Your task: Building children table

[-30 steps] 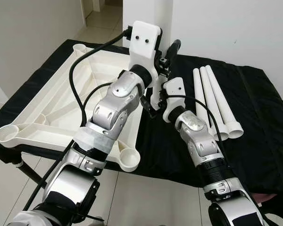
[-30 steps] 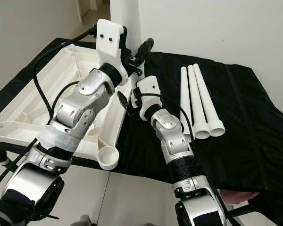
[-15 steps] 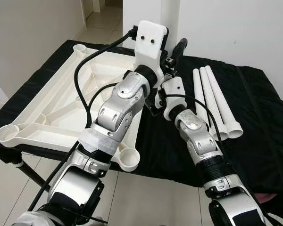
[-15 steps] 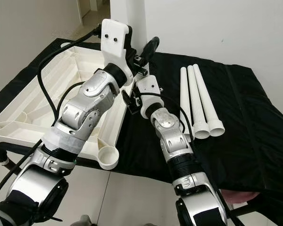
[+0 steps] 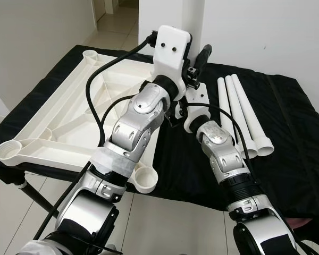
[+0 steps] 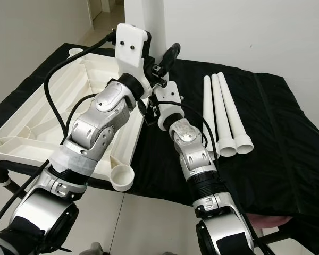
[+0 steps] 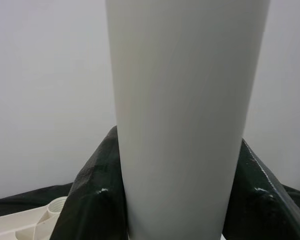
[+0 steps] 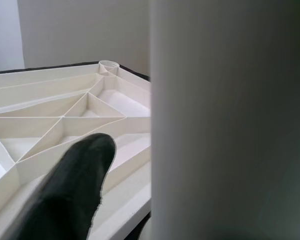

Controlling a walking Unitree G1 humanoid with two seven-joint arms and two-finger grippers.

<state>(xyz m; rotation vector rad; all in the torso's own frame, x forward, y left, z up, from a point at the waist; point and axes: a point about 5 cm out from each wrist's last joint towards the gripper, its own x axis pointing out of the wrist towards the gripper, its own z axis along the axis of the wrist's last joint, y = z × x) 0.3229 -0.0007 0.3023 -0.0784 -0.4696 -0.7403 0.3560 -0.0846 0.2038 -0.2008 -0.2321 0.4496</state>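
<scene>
**One leg held upright beside the tabletop, both grippers on it**

One white table leg point(image 5: 193, 21) was held upright to the right of the upturned tabletop point(image 5: 69, 114), against the white wall. I could not see its base, hidden behind the arms. In the left wrist view the leg point(image 7: 185, 115) ran straight up the middle of the frame, close to the lens. In the right wrist view the leg point(image 8: 230, 120) was blurred and close.

Left gripper point(image 5: 196, 58) sat high on the leg, one black finger point(image 5: 203, 54) visible on each side of it. I couldn't tell how its jaws stood, whether clamped or spread.

Right gripper point(image 5: 175, 112) sat lower on the leg, just under the left wrist housing. One black finger point(image 8: 65, 190) showed out of focus beside the leg in its wrist view. Jaw state there also unclear to me.

Tabletop lay underside up, ribs showing, with round sockets at the corners; the near right socket point(image 5: 145, 179) hung at the front edge of the black-covered bench point(image 5: 292, 138).

Three spare legs point(image 5: 242, 114) lay side by side on the black cloth to the right of both arms, flared ends toward me, touching one another, apart from the tabletop.
</scene>
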